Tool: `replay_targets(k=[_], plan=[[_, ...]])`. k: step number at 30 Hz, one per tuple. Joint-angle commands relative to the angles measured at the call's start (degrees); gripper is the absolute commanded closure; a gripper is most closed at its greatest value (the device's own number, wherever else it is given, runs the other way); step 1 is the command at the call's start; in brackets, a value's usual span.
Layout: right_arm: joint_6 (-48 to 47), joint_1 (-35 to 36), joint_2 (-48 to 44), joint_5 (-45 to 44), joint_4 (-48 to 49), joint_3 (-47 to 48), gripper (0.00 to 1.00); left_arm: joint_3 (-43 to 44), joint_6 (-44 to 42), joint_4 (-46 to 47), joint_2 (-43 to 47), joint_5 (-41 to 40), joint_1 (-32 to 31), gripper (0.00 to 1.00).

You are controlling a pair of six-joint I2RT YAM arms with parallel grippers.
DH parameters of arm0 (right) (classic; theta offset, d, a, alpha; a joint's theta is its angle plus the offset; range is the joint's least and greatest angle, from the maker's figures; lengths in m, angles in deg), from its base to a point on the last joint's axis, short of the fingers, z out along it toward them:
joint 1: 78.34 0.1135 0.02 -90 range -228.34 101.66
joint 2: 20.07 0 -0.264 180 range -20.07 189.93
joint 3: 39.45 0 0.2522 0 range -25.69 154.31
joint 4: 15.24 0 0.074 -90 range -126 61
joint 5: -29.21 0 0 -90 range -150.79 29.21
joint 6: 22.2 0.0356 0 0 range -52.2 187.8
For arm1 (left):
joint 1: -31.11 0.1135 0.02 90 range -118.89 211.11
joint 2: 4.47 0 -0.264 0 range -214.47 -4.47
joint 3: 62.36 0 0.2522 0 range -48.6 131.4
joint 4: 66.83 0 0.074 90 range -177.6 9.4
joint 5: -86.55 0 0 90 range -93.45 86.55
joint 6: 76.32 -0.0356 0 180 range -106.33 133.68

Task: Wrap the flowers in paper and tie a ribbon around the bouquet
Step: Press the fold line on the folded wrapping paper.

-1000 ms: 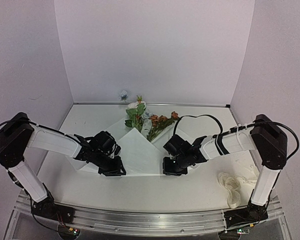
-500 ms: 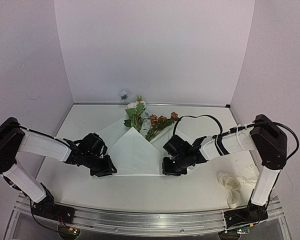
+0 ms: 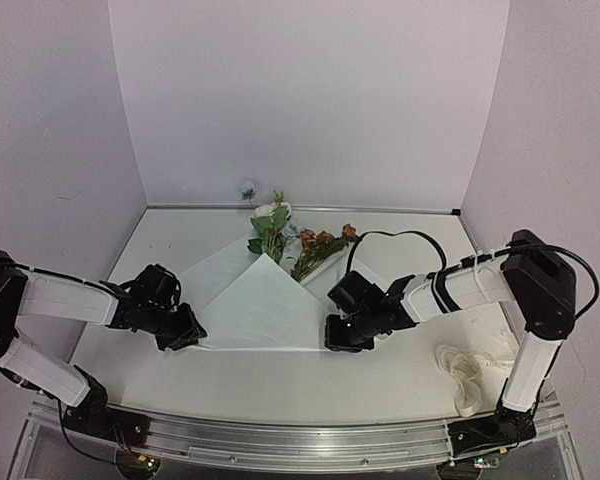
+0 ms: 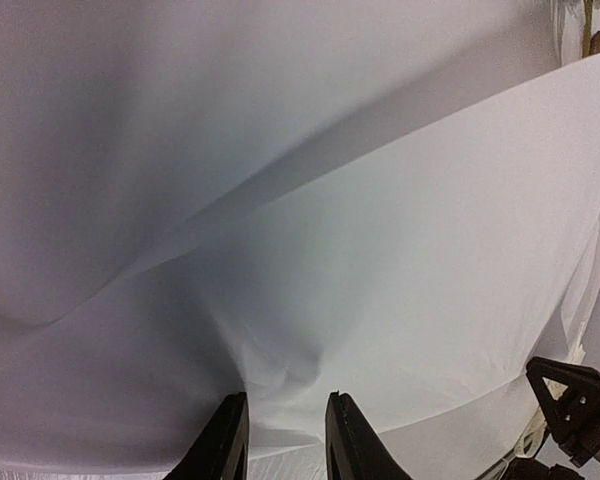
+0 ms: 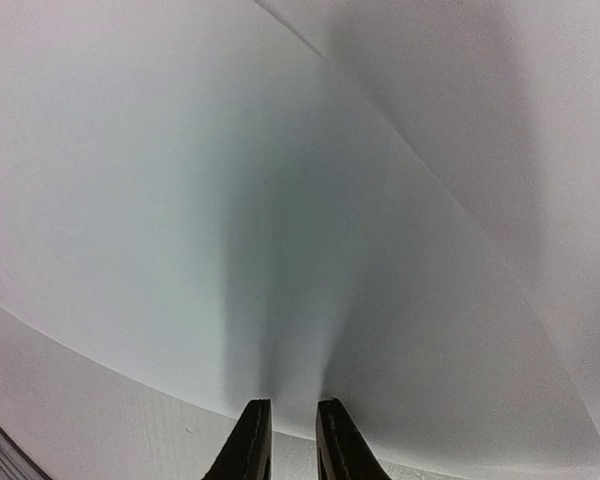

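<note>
Leftward and outward is where the left gripper has gone over the last second, and more of the folded layer of the paper has come into view. The right gripper has stayed where it was.

The paper lies between the two grippers. Its straight near edge runs from one to the other, which is its long axis. The fold's peak points away from both tools, toward the back wall. It looks thin, light and limp. It should crease or tear if tugged hard and slide easily on the table, so the edge and corners are the sensible places to hold it.

In the wrist views each gripper's jaws are nearly closed, with a narrow gap. The left gripper has the paper's edge puckered between its fingers. The right gripper has a soft crease running straight into its tips. Both appear to pinch the paper.

The flowers lie beyond the peak, farther from both tools, with their stems tucked under the sheet. The blooms point away from the arms, and the long axis runs near to far, fanned slightly. They look light and springy, and the stems are the place to grip them.

The ribbon lies in a loose heap to the outer side of the right gripper. It is soft and floppy, and nothing holds it.
</note>
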Motion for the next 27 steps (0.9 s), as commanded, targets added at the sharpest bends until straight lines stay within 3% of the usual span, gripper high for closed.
replay_targets(k=[1, 8, 11, 17, 27], plan=[[0.41, -0.35, 0.69, -1.72, -1.52, -2.51, 0.81, -3.84, 2.66, -7.51, 1.83, -6.16, 1.25, 0.71], [0.63, -0.35, 0.96, -0.92, -0.37, -3.01, 0.81, -1.73, -0.1, -9.67, 6.73, -6.81, 0.88, 0.69], [0.55, -0.39, 1.11, -0.65, -0.16, -3.18, 0.81, 1.73, -0.86, -10.25, 7.97, -7.58, -2.18, 0.69], [0.42, -0.4, 1.26, -0.22, 0.01, -3.21, 0.81, 6.51, 1.11, -7.21, 3.03, -9.11, -8.52, 0.69], [0.57, -0.54, 1.91, 0.28, 0.09, -2.89, 0.82, 5.34, 2.19, -3.89, -3.97, -7.7, -8.93, 0.7]])
